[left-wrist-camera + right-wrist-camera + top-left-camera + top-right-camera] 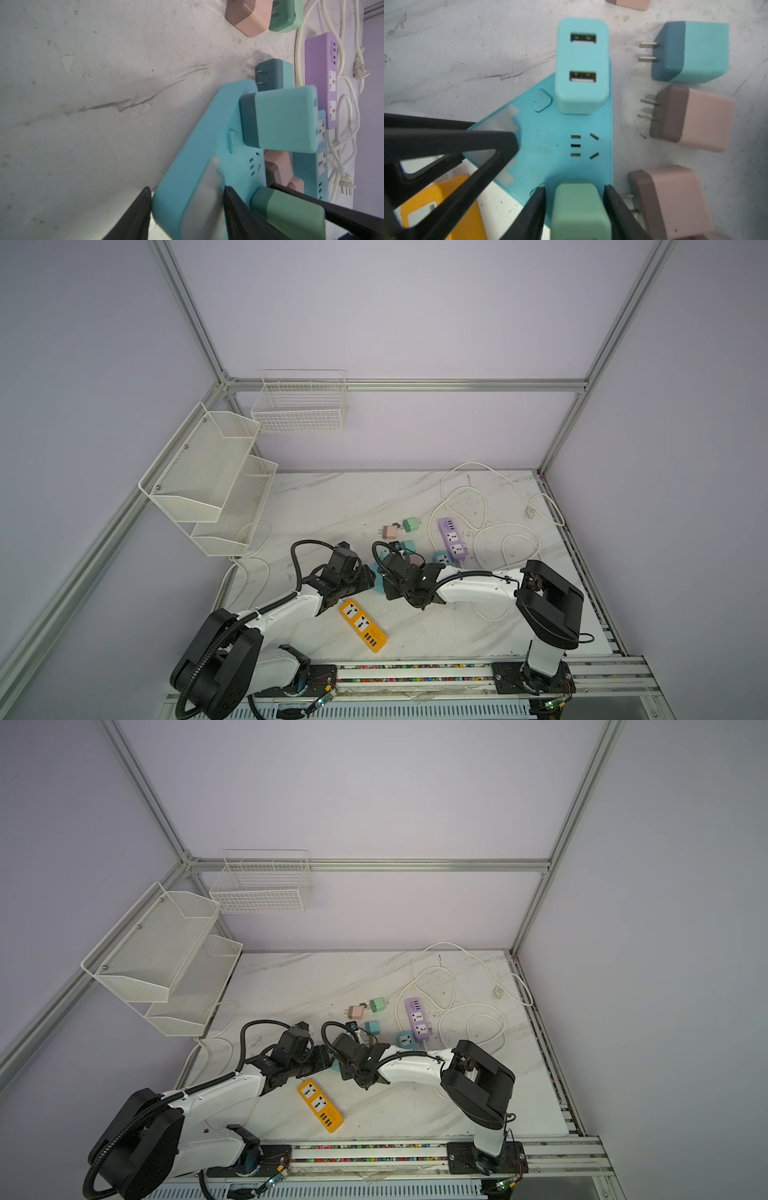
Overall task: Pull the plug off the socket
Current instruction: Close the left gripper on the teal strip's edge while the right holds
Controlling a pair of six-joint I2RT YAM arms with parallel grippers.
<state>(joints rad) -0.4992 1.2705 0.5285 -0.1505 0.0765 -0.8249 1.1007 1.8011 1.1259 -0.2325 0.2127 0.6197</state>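
One green plastic plug point(579, 207) still sits in the cyan plastic power strip point(379, 585), lower centre of a top view; left gripper point(187, 188) jaws clamp the strip; right gripper point(575, 187) jaws narrowly flank the plug, grip unclear.

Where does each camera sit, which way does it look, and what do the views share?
Both top views: high behind the arm bases, looking down at the marble table; both arms show.
Left wrist: on the left arm, looking along the left gripper, which grips the blue power strip.
Right wrist: on the right arm, looking down past the right gripper, set around the green plug.
Shared: both wrist views show that strip, the green plug and the turquoise plug.
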